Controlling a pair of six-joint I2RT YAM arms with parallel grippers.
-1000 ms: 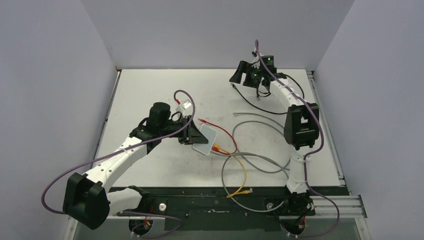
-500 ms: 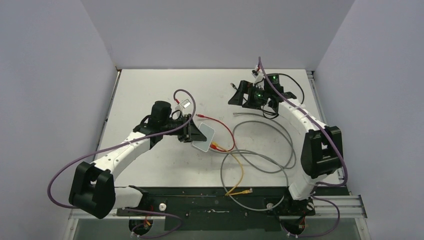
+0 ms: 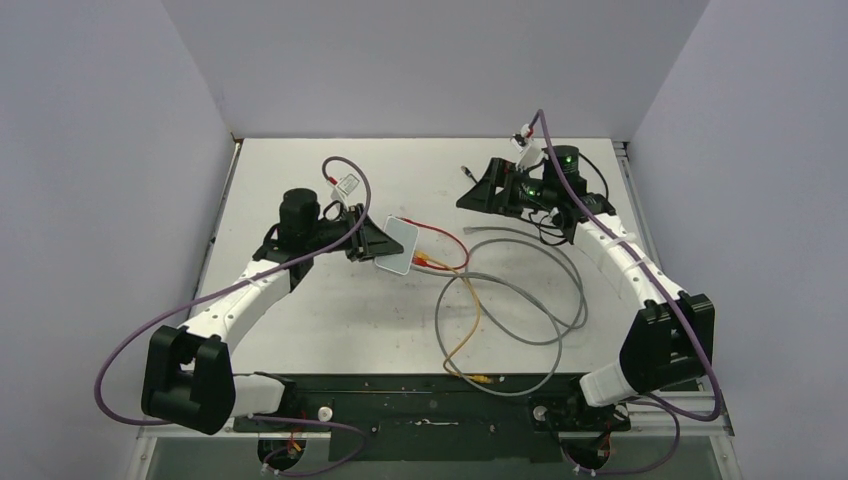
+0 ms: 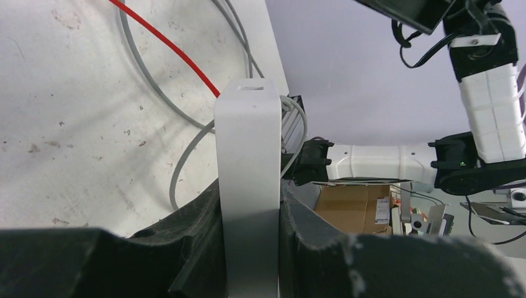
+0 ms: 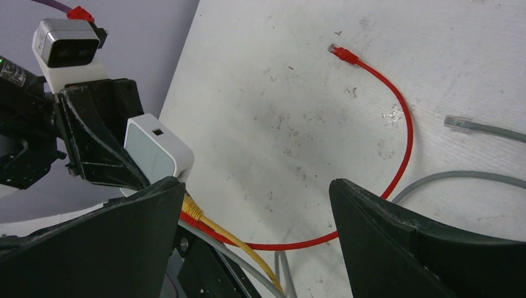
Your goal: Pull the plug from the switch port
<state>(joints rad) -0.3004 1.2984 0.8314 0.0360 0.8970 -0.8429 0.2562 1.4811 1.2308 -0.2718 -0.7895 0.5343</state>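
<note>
Grey-white box (image 3: 400, 240) sits clamped in our left gripper (image 3: 370, 243), half hidden. Our right gripper (image 5: 255, 186) gapes empty; we cannot see the sockets behind the plugs (image 5: 192, 214).

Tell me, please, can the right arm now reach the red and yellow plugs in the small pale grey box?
Probably yes: the open right gripper faces the red and yellow plugs, with nothing between; the left gripper holds the box's far end.

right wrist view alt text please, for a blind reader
The left hand grips a small white box with red and yellow plugs at its lower edge. A red cable loops across the table, framed by the open right hand.
</note>
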